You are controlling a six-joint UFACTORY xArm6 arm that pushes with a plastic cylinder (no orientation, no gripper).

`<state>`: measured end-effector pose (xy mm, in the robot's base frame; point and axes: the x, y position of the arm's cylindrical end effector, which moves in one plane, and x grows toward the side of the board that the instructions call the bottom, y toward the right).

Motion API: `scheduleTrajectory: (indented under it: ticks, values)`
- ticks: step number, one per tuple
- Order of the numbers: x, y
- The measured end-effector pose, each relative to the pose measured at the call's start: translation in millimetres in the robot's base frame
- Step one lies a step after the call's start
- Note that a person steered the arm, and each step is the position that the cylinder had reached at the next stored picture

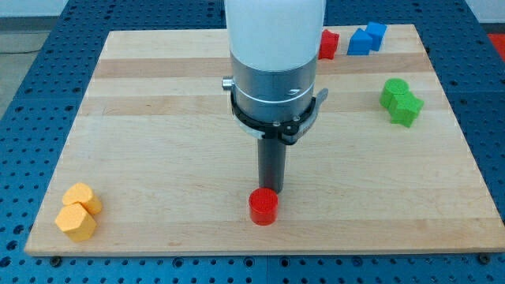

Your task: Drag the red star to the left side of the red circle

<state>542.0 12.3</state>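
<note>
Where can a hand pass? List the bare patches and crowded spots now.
Bare: the broad stretch between the yellow blocks and red circle, and right of the circle below the green blocks. Crowded: the top right, with the red star and blue blocks. My tip sits just behind the circle.

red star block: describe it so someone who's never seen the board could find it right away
Start at the wooden board's top edge and follow it to just right of the arm's white body. The red star sits there, partly hidden behind the arm, left of two blue blocks. It is the only red block up there; the red circle lies near the bottom edge, by my tip.
</note>
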Motion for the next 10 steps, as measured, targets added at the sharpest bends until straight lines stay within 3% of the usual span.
scheduleTrajectory:
  ticks: [1, 2, 5, 7, 8, 10]
  values:
    - [-8, 3]
    - [-54, 3]
    - [-233, 3]
    - [-327, 18]
    - [-348, 58]
    - [-346, 109]
